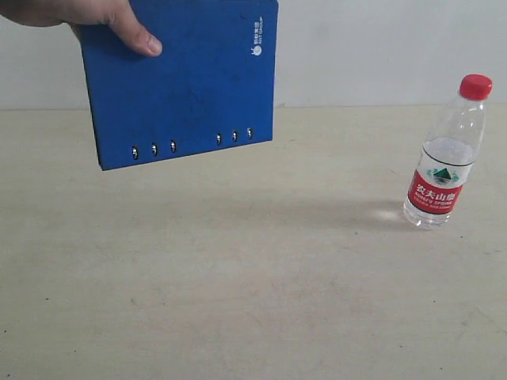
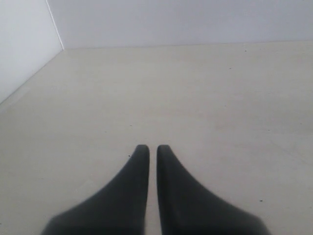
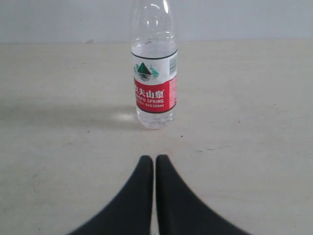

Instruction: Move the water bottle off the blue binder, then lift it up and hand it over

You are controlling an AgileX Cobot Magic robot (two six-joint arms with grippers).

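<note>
On table (image 1: 238, 309), upright water bottle (image 1: 442, 162)

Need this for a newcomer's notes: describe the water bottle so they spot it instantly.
On the pale table, look right in the exterior view, away from the blue binder a hand holds up at left. The water bottle stands upright there: clear, red cap, red-and-white label with green triangle.

A bare lab-style test bench, pale, lightly scuffed tabletop (image 1: 238, 301), blank white wall panels (image 2: 171, 22) meeting in a corner behind it, a person's hand (image 1: 87, 17) holding the blue binder (image 1: 190, 79) above the surface, the water bottle (image 1: 438, 186) standing on it.
</note>
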